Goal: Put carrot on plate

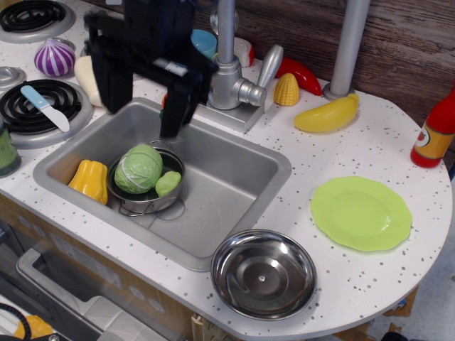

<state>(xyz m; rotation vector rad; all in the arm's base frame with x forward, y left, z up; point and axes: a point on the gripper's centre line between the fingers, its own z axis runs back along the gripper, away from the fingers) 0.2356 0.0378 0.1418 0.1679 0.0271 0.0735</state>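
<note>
My gripper (142, 96) is open and empty, with its two black fingers (174, 106) hanging over the back left edge of the sink (234, 177). The carrot is almost wholly hidden behind the right finger; only a sliver of orange (163, 101) shows on the sink's back rim. The light green plate (361, 213) lies on the white counter at the right, far from the gripper, with nothing on it.
In the sink, a metal pot (146, 202) holds a green cabbage (137, 168), with a yellow-orange bell pepper (90, 180) beside it. A metal dish (263, 273) sits at the front. A faucet (226, 71), corn (286, 90), banana (327, 116), red chili (302, 74) and ketchup bottle (434, 135) line the back.
</note>
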